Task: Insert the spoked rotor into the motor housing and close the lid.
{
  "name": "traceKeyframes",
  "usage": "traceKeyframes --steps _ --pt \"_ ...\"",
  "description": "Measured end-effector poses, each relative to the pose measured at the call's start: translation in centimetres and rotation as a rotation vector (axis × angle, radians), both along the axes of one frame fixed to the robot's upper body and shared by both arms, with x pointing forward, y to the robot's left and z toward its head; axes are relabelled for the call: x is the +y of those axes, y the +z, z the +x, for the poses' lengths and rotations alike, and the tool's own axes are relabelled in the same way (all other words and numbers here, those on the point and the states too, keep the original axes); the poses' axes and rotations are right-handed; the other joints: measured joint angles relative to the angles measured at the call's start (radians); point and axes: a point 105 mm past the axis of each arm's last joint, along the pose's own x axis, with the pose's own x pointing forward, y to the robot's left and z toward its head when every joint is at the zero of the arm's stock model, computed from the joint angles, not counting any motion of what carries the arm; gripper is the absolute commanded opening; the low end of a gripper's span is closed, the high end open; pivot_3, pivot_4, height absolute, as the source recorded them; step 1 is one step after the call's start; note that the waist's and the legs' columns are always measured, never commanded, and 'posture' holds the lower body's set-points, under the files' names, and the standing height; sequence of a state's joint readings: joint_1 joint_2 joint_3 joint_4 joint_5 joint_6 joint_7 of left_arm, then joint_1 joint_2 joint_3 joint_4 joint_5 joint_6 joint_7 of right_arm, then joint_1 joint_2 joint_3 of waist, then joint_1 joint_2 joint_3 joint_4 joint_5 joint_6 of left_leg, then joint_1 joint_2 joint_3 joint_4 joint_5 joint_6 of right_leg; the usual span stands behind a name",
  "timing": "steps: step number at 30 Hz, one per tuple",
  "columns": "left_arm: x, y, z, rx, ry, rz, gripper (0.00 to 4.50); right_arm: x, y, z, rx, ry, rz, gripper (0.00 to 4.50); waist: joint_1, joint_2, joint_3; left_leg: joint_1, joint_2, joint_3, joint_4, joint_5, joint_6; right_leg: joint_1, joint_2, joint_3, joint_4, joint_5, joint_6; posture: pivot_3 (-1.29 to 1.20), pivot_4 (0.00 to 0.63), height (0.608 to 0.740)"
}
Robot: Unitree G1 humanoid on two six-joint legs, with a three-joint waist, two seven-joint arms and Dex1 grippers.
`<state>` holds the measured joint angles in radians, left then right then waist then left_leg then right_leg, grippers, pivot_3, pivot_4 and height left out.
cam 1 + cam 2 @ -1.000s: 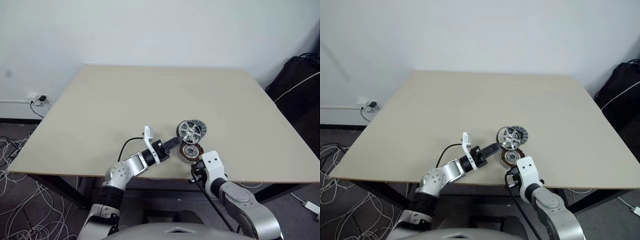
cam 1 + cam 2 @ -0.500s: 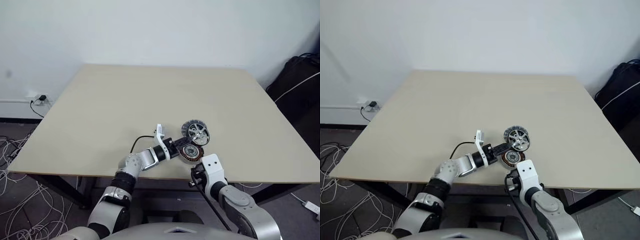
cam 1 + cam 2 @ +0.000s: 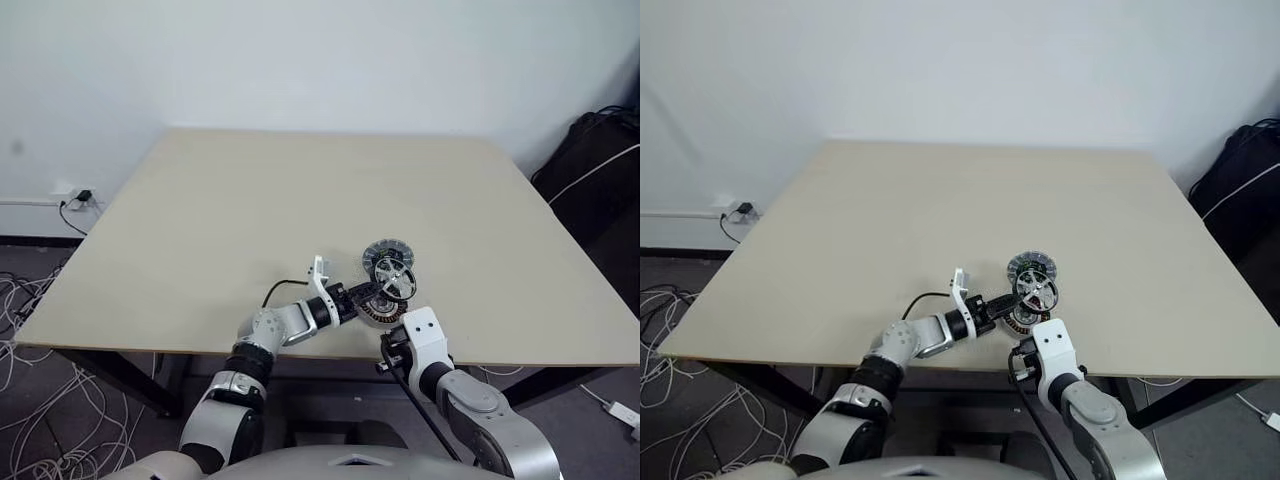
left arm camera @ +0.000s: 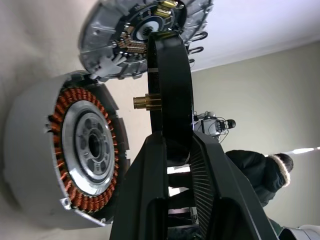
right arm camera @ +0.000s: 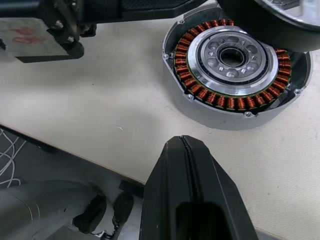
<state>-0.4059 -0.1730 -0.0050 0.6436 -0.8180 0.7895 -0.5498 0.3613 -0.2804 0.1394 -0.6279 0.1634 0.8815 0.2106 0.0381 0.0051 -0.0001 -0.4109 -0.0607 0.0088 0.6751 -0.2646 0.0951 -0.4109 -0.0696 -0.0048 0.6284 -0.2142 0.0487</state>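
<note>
beige table (image 3: 250,200), floor cables (image 3: 40,300), black bag (image 3: 590,170)

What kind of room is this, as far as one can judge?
Probably a lab or workshop: a plain table against a bare white wall, loose cables on the floor, and motor parts such as the motor housing.

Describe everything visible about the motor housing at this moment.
The motor housing is a round, shallow grey metal shell lying flat near the table's front edge, open face up. Inside, a ring of copper-coloured windings surrounds a silvery centre with small holes and a dark bore. The spoked rotor, pinched on edge in the left gripper, hangs just over it, not yet seated. The lid lies just behind.
</note>
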Motion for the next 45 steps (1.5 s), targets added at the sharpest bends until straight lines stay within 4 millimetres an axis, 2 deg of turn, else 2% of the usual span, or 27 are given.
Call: traceKeyframes --steps 8,20,33,41,45 --pt "0.3 0.8 -0.3 0.003 -0.033 -0.020 0.36 0.0 0.0 0.0 -0.001 0.001 0.001 0.00 0.000 0.000 0.000 0.000 0.000 0.000 0.000 0.000 0.000 0.000 0.000 0.000 0.000 0.000 0.000 0.00 0.000 0.740" --pt "1.1 -1.0 -1.2 0.055 -0.058 0.073 0.36 -0.1 -0.3 0.1 -0.001 -0.003 0.002 0.00 0.000 0.000 0.000 0.000 0.000 0.000 0.000 0.000 0.000 0.000 -0.001 0.000 0.000 0.000 0.000 0.00 0.000 0.740" --pt "1.1 -1.2 -1.2 0.052 -0.064 0.086 0.36 -0.1 -0.3 0.1 0.000 -0.003 0.000 0.00 0.000 0.000 0.000 -0.001 0.000 0.000 0.000 0.000 0.000 -0.001 -0.001 0.000 0.000 0.000 0.000 0.00 0.000 0.740" --pt "1.1 -1.2 -1.3 0.050 -0.066 0.087 2.91 -0.2 -0.3 0.1 0.000 -0.004 -0.002 0.00 0.000 0.000 0.000 -0.001 0.000 0.000 0.000 0.000 0.000 -0.001 -0.001 0.000 0.000 0.000 0.000 0.00 0.000 0.740" --pt "1.2 -0.4 -0.9 0.013 -0.061 0.070 4.22 -0.2 -0.3 0.1 0.000 -0.003 -0.002 0.00 -0.001 0.001 0.000 -0.001 0.000 0.000 0.000 0.000 0.000 0.000 -0.001 0.000 0.000 0.000 0.000 0.00 0.000 0.740"
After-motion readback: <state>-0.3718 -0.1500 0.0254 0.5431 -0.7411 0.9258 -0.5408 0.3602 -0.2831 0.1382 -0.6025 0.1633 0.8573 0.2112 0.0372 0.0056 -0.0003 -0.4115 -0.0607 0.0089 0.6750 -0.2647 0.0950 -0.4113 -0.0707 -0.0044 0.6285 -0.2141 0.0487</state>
